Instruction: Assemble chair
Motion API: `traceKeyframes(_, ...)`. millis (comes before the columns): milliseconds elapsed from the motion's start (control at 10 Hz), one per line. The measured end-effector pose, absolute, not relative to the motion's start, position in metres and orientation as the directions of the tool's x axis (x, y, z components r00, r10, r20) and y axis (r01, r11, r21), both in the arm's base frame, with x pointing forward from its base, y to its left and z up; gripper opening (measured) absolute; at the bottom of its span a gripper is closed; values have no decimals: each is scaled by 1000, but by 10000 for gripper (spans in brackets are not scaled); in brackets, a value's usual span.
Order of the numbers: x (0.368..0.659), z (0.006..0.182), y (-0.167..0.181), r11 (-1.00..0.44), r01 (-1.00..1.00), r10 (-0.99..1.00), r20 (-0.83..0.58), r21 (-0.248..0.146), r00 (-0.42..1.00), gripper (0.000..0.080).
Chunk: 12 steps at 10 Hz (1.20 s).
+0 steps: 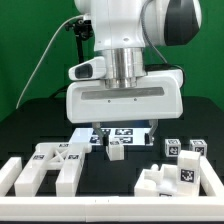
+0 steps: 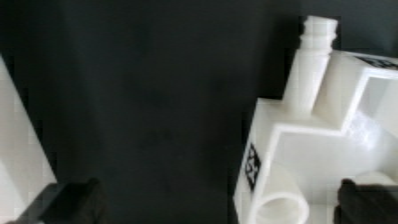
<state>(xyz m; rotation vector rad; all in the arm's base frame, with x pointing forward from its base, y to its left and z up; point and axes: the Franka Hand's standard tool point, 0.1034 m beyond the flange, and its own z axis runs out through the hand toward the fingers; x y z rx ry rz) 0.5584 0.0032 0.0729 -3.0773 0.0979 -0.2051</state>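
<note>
Two small white tagged plastic cubes (image 1: 172, 148) at three o'clock; three larger white blocky chair pieces (image 1: 45, 168) across black desk (image 1: 115, 178). Fingers (image 2: 68, 203) wide apart, gripping nothing.

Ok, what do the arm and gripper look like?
Glossy white arm with a black joint section, a ribbed silver wrist collar, and a wide white boxy gripper with dark fingers. A small camera housing sits beside the collar; a thin cable runs to the exterior view's left.
</note>
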Motion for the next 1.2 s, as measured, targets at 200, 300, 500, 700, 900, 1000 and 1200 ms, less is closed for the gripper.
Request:
traceKeyframes(200,551,69,2,-997,-51,-57,79,-65,995,649)
traceKeyframes(300,525,59,0,-998,-29,-26,-62,-60,998,649)
traceKeyframes(500,502,64,-4,-999,0,15,-322,-45,946,649)
traceKeyframes(700,494,63,-10,-999,-20,4,-462,-48,887,649)
traceKeyframes(900,489,62,-8,-998,-30,11,-632,-54,775,649)
traceKeyframes(1000,486,59,-8,-998,-36,11,-690,-54,723,649)
traceKeyframes(1200,481,39,-8,-999,-30,5,-806,-28,592,649)
